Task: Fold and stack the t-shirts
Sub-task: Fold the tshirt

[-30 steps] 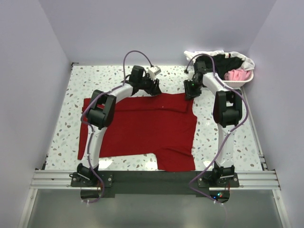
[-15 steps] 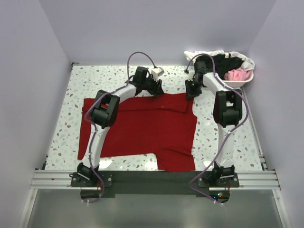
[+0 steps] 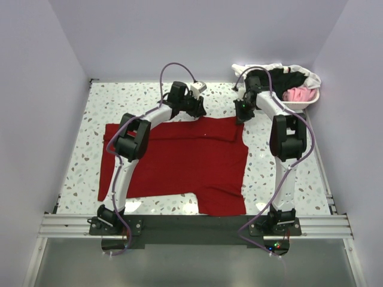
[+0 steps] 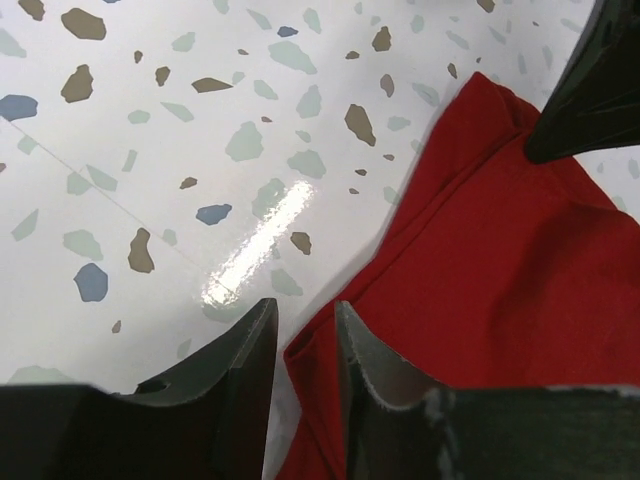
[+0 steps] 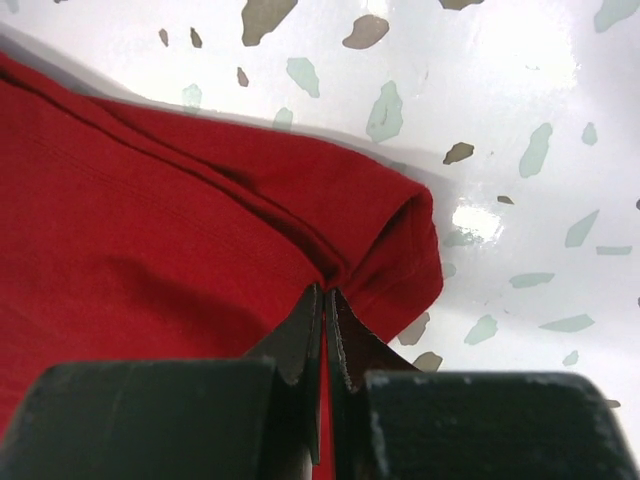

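Right gripper [image 5: 322, 292] has pinched the red t-shirt [image 5: 150, 230] (far corner).

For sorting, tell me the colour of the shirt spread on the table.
The shirt is plain dark red, clearest from the top camera.

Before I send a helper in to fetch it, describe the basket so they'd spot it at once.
Start at the speckled table and go to its far right corner, past the right arm. The basket sits there, white plastic. Unlike the red shirt spread flat mid-table, it is a raised tub heaped with black, pink and white clothes.
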{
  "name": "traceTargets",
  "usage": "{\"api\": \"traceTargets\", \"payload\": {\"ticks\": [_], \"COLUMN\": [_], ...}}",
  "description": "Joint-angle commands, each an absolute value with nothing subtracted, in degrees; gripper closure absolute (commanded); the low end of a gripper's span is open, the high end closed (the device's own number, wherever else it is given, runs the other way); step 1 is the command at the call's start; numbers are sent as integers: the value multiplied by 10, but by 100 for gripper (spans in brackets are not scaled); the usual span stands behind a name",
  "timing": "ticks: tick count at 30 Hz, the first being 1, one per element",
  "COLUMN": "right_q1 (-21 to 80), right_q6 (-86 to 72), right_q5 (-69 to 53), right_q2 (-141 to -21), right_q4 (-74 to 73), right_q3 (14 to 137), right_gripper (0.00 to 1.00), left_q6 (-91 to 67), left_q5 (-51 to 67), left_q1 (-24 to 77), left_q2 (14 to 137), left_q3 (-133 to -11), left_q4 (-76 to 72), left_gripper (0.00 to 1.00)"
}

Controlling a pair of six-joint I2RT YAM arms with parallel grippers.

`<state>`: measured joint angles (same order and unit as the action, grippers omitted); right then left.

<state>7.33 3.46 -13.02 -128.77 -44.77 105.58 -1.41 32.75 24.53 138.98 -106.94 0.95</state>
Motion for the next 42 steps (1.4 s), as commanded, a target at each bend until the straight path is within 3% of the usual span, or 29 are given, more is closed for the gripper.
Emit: {"api": "traceTargets", "payload": {"ticks": [1, 7, 12, 20, 21, 23, 25, 30, 32, 39, 42], "right_q1": [70, 70, 70, 70, 71, 70, 71, 71, 70, 71, 71], "right_q6": [37, 39, 39, 40, 40, 41, 42, 43, 44, 48, 50], "right_q5": [-135, -128, -132, -148, -149, -150, -150, -151, -150, -163, -177], "right_q2": [-1230, -1227, -1225, -1214, -1213, -1211, -1210, -1212, -1213, -1212, -1201], "right_q4": [-420, -413, -409, -415, -417, -417, -419, -417, -418, -424, -425], "right_q3": [1048, 1042, 1042, 1039, 1038, 1036, 1035, 1036, 1038, 1032, 1023], "right_gripper": [100, 100, 100, 100, 100, 100, 100, 100, 100, 100, 100], "left_q6": [-19, -10, -5, -9, -8, -10, -8, -7, -8, -18, -21], "left_q5": [296, 279, 292, 314, 308, 301, 294, 301, 308, 336, 342], "left_q1": [246, 246, 246, 246, 246, 246, 246, 246, 246, 246, 245], "left_q2": [1379, 1390, 1392, 1384, 1384, 1387, 1387, 1385, 1378, 1344, 1314], "left_q3": [-1077, -1084, -1075, -1077, -1082, -1087, -1089, -1065, -1043, -1000, -967], "left_q4": [-11, 23, 26, 15, 18, 29, 39, 42, 33, -40, -81], "left_gripper": [65, 54, 55, 81, 80, 65, 57, 56, 57, 82, 86]}}
